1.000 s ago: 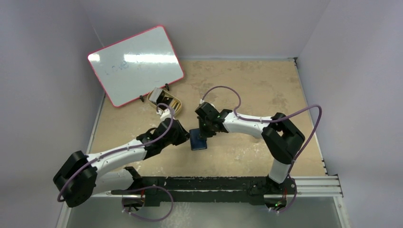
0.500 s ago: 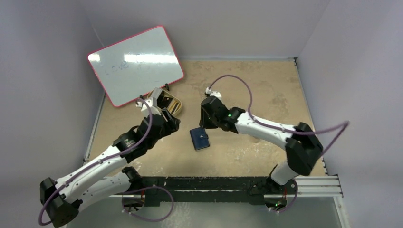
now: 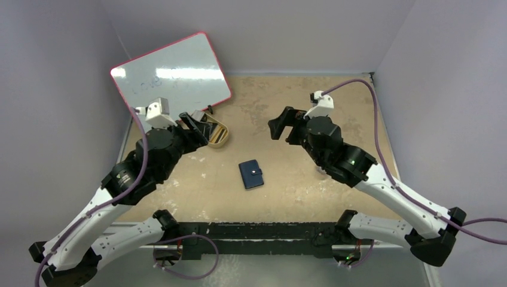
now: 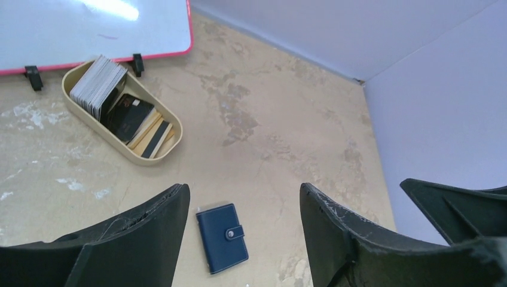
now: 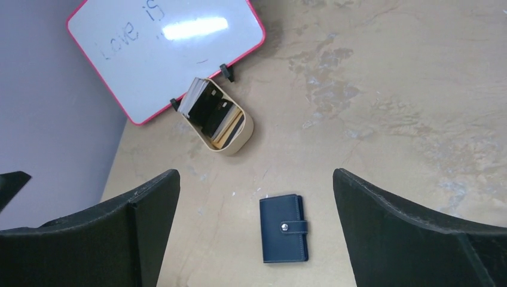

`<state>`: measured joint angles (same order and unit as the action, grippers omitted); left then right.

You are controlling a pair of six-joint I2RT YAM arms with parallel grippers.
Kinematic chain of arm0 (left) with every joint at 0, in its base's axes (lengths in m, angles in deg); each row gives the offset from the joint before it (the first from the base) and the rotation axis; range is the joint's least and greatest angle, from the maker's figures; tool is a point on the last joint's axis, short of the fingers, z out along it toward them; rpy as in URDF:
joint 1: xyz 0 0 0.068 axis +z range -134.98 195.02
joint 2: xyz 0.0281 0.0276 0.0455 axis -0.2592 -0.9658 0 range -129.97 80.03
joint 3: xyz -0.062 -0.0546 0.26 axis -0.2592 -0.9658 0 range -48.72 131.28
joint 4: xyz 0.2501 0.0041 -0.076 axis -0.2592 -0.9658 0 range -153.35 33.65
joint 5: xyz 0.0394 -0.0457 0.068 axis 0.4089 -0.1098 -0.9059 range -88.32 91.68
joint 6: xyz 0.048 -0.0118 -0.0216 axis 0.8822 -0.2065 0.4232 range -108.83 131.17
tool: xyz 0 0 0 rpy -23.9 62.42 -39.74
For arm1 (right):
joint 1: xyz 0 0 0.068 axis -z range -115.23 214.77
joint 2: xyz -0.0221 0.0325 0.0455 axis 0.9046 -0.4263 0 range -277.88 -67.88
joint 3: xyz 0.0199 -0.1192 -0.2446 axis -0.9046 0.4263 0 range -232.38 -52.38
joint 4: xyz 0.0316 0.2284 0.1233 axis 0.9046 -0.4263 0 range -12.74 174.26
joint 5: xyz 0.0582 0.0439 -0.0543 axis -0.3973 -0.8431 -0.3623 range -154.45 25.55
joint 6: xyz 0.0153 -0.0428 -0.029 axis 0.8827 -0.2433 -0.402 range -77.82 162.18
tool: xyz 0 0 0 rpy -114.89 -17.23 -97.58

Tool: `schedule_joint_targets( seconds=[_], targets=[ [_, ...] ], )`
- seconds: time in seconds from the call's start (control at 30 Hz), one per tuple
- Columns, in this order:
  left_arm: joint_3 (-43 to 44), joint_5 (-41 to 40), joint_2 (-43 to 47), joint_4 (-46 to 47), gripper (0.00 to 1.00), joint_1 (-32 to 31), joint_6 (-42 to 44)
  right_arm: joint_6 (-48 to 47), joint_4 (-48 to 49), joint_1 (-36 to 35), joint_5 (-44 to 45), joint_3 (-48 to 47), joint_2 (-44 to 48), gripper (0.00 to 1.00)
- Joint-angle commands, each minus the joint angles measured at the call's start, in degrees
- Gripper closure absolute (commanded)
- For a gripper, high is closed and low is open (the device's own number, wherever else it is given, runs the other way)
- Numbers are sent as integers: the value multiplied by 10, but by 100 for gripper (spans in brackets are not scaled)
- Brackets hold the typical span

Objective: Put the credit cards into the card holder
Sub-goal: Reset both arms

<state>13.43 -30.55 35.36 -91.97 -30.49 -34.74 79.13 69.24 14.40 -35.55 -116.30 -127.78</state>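
Note:
The card holder lies flat in the middle of the table, folded shut with its snap tab fastened; it also shows in the left wrist view and the right wrist view. Credit cards stand packed in a gold oval tin by the whiteboard. My left gripper hangs raised near the tin, open and empty. My right gripper is raised to the far right of the card holder, open wide and empty. Neither touches the card holder.
A red-framed whiteboard leans on stands at the back left, right behind the tin. Grey walls close in the table on the left, back and right. The arm bases' rail runs along the near edge.
Both arms have lifted and drawn back from the card holder, left arm toward the left, right arm toward the right. Both grippers have opened. The card holder stays shut on the table.

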Motion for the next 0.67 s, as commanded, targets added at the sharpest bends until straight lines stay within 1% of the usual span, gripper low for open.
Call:
schedule_joint_targets(
  seconds=[0.0, 0.3, 0.63],
  targets=[
    [45, -3, 19, -2, 32, -1, 41, -16, -20, 0, 22, -19, 28, 1],
    [19, -7, 30, 7, 30, -2, 35, -6, -13, 0, 5, -15, 50, 1],
    [0, 5, 19, 15, 30, -1, 26, 2, -19, 1, 19, -10, 56, 3]
  ],
)
